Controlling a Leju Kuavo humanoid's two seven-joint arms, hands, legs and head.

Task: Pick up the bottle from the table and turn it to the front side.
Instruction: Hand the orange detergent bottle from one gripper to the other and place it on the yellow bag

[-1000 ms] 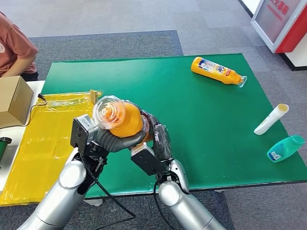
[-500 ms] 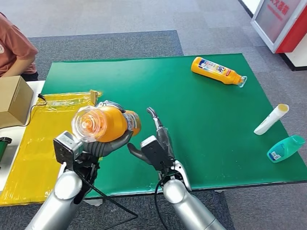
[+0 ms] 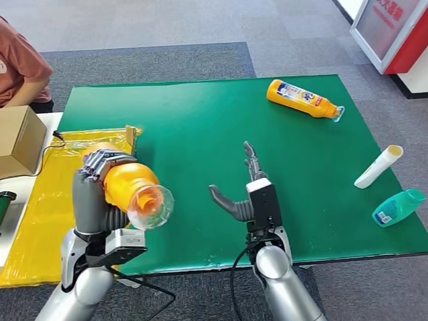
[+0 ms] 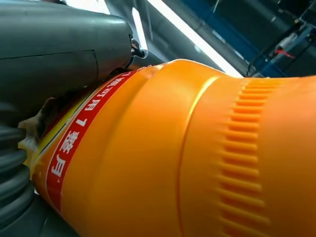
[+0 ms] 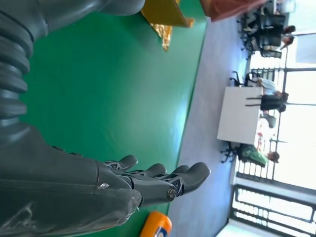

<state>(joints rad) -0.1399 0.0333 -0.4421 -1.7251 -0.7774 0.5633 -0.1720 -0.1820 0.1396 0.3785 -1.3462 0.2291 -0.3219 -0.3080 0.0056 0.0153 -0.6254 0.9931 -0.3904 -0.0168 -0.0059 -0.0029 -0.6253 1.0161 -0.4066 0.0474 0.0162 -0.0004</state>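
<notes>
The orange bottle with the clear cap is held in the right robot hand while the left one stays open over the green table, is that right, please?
Not quite: the head view shows the left robot hand holding the orange bottle, while the right robot hand is open over the green table.

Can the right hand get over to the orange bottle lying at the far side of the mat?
Probably yes. The right hand is open and holds nothing, and bare green mat lies between it and the lying orange bottle. Whether the arm stretches that far is uncertain.

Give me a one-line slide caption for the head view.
Left hand holds an orange bottle over the green table's edge; right hand open beside it.
</notes>
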